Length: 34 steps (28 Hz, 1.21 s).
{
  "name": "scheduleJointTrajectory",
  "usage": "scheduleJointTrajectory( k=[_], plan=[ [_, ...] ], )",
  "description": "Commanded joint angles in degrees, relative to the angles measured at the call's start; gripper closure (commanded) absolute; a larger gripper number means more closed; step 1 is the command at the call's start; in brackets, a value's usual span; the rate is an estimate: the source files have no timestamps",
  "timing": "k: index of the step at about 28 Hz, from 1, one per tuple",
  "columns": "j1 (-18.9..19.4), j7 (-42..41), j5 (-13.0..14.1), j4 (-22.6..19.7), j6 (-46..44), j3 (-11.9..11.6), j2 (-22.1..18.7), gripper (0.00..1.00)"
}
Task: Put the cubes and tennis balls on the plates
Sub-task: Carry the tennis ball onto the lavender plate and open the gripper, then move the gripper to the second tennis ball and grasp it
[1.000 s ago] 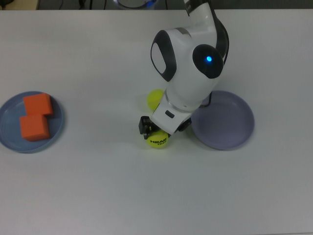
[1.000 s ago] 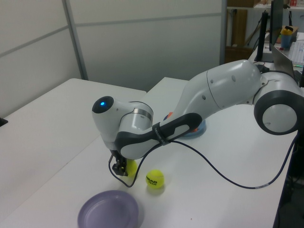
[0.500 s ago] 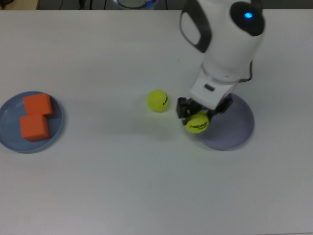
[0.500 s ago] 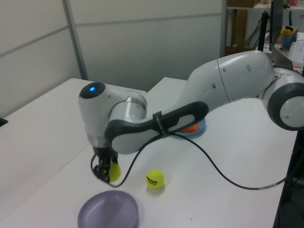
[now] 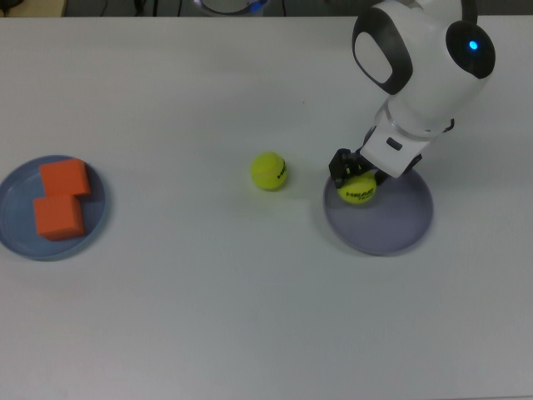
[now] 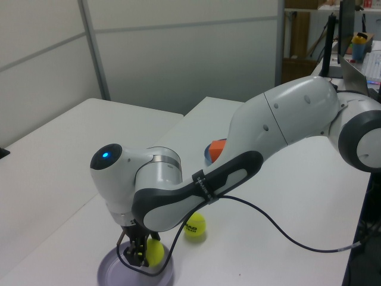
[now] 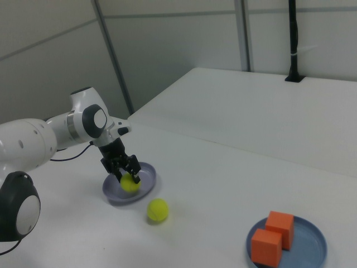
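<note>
My gripper (image 5: 356, 182) (image 6: 146, 255) (image 7: 128, 176) is opening around a yellow-green tennis ball (image 5: 358, 191) (image 6: 154, 252) (image 7: 130, 182) over the top view's left part of the lavender-grey plate (image 5: 400, 225) (image 6: 110, 271) (image 7: 148, 187). Whether the ball touches the plate I cannot tell. A second tennis ball (image 5: 269, 171) (image 6: 194, 224) (image 7: 158, 210) lies on the white table, apart from the plate. Two orange cubes (image 5: 65, 177) (image 5: 58, 217) (image 7: 279, 223) (image 7: 266, 246) sit side by side on the light blue plate (image 5: 12, 218) (image 7: 312, 251). In the left view the arm hides most of the blue plate, and only one cube (image 6: 216, 149) shows.
The white arm (image 5: 425, 58) (image 6: 274, 128) reaches over the table, trailing a black cable (image 6: 280, 223). Grey partition walls stand behind the table (image 5: 208, 317) in the left and right views.
My gripper carried the tennis ball from the table beside the other ball, toward the top view's right, to over the lavender-grey plate, and lowered it. The other ball and the cubes stayed put.
</note>
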Motion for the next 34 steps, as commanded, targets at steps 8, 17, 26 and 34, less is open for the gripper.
scheduleJointTrajectory(
  k=[8, 17, 26, 34],
  plan=[
    [-0.3, 1.1, -0.9, 1.0, -3.2, -0.7, -4.2, 0.00],
    [-2.5, -7.7, -7.3, 0.0, -14.6, -4.8, -4.4, 0.00],
    [-3.9, -8.5, -7.2, -2.9, -16.8, -5.1, -4.3, 0.00],
    [-4.0, -8.5, -7.4, -6.5, -16.6, -5.0, -3.3, 0.00]
  ],
)
